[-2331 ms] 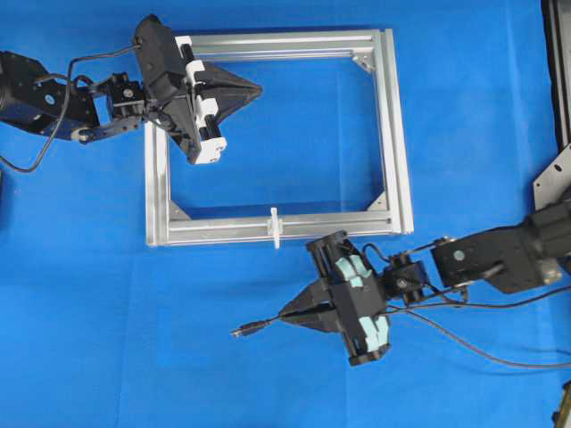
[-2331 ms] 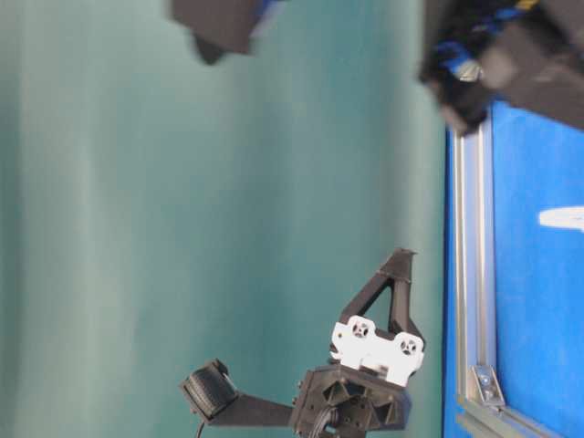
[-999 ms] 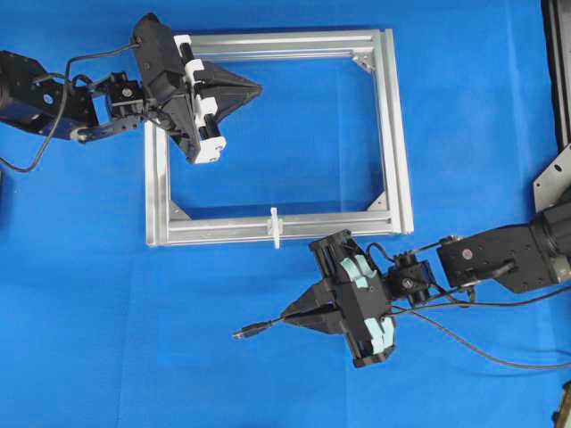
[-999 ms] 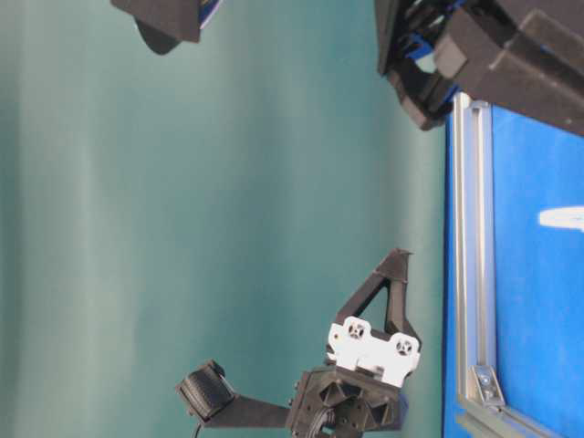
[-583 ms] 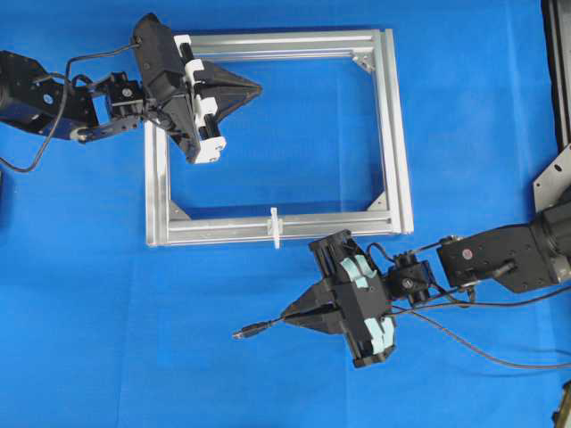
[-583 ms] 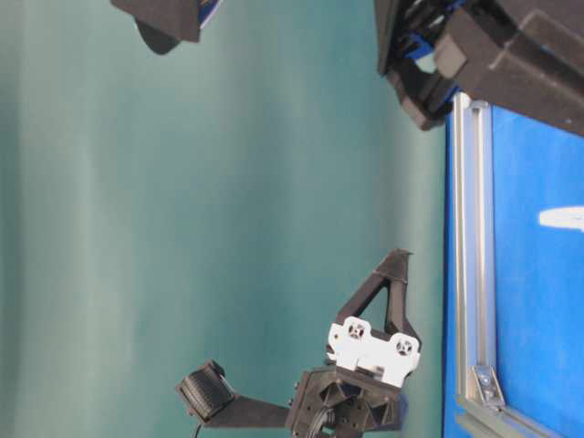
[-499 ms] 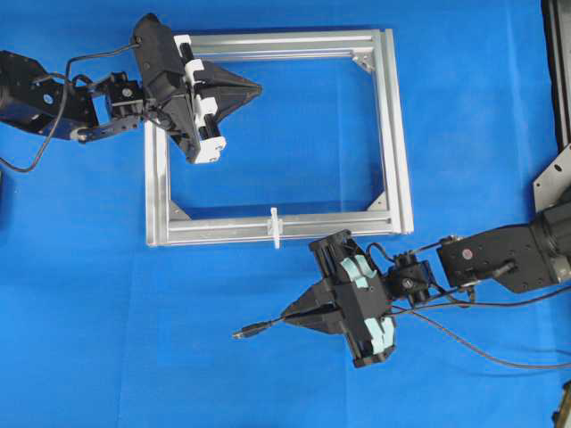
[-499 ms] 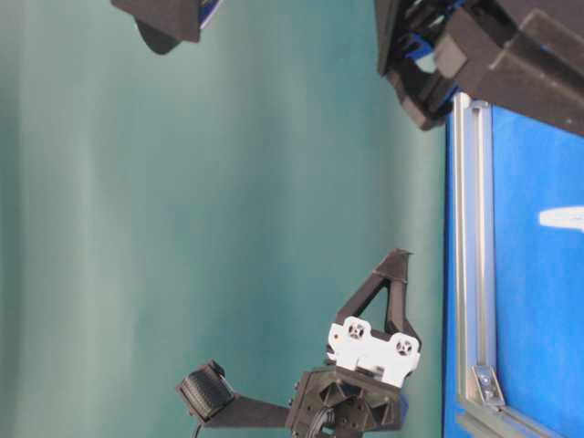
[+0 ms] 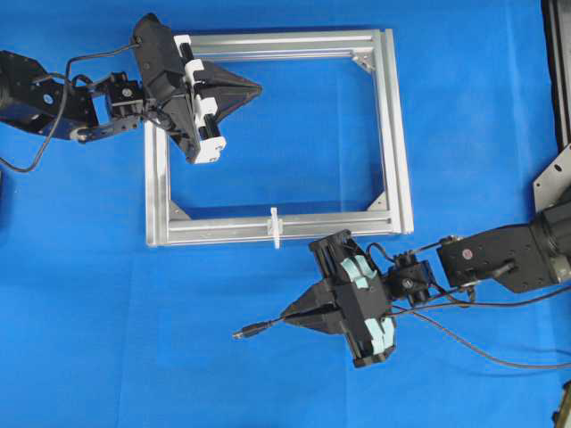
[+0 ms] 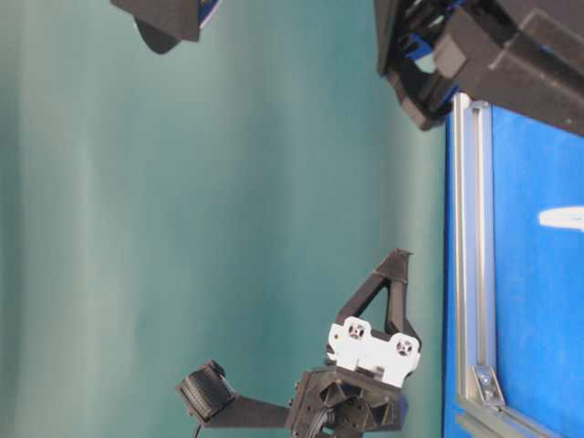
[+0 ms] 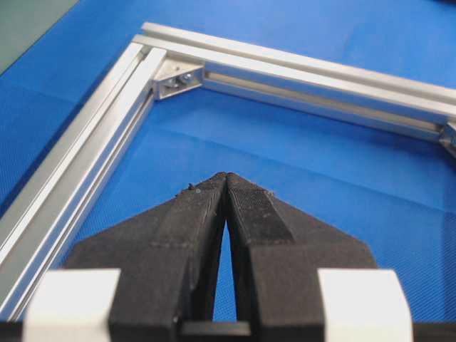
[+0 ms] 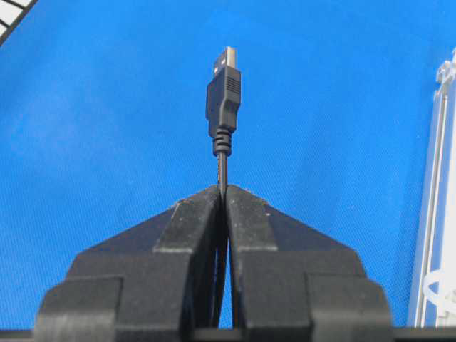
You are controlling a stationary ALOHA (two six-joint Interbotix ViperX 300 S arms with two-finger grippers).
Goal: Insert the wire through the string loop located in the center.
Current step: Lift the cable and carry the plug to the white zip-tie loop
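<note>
The right claw [image 12: 222,189] gripped the wire [image 12: 223,92]; its wrist view and the overhead view showed the metal plug. Overhead, the loop [image 9: 275,226] stood on the frame's [image 9: 393,134] near bar. The left claw [image 11: 226,178] was closed, empty.

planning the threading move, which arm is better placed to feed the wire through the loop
Right. The right gripper is already shut on the wire, plug sticking out ahead, just below the string loop on the near frame bar. The left gripper is shut on nothing, over the frame's far corner.
</note>
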